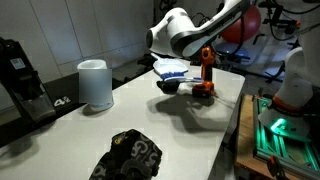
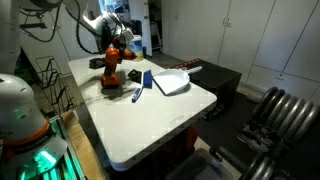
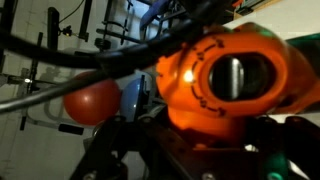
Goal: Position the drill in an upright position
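Observation:
The orange and black drill (image 1: 205,75) is held upright just above the far end of the white table (image 1: 185,130). It also shows in an exterior view (image 2: 110,72). My gripper (image 1: 203,52) is at the drill's top, shut around its orange body, as also seen in an exterior view (image 2: 116,52). In the wrist view the drill's orange housing (image 3: 225,80) fills the frame right between the dark fingers (image 3: 200,135), with its chuck end facing the camera.
A white cylinder (image 1: 96,83) and a black device (image 1: 20,80) stand at one side. A black lumpy object (image 1: 130,155) lies near the front edge. A white tray (image 2: 170,80) and a blue brush (image 2: 137,95) lie beside the drill.

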Robot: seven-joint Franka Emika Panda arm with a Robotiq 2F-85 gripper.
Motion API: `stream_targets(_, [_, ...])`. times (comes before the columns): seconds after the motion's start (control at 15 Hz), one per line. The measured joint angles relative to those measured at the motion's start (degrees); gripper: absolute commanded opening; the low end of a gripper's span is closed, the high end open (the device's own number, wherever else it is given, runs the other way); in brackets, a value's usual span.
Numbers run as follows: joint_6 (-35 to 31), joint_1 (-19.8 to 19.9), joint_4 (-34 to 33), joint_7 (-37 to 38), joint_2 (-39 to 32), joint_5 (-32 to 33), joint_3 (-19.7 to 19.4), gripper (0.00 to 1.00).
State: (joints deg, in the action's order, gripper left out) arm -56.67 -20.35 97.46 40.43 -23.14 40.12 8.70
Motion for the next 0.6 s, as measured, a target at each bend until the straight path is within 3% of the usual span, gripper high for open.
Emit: stream_targets(0.6, [1.30,-4.15,-3.83,7.90,-3.94,9.15,0.41,0.19])
